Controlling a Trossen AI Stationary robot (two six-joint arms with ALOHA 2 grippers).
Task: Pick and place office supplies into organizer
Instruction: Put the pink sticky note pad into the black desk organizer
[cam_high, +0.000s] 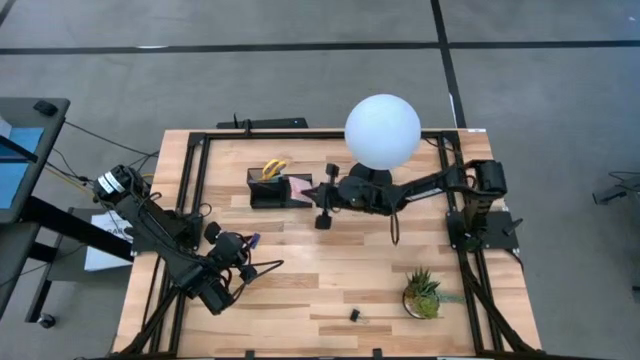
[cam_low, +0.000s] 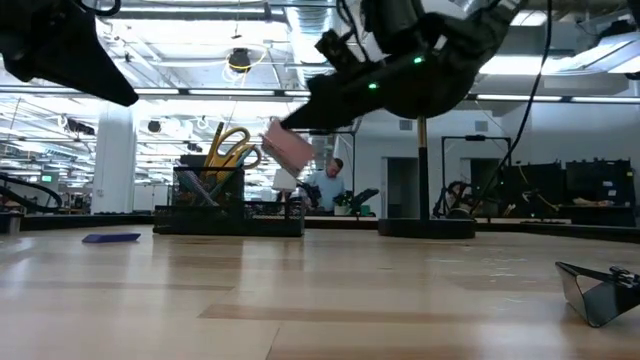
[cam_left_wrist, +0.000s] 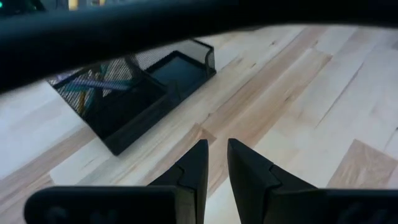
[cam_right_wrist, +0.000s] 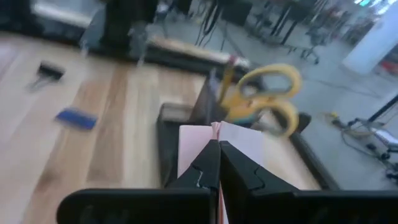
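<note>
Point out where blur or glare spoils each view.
High view: sharp, though the lamp glows blank white. Low view: bright ceiling lights behind, arms dark silhouettes, pink pad smeared. Left wrist view: a blurred dark band above the organizer. Right wrist view: soft throughout, with the scissors and blue piece fuzzy.

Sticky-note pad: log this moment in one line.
right gripper shut on pink sticky-note pad | above organizer tray | left gripper empty
</note>
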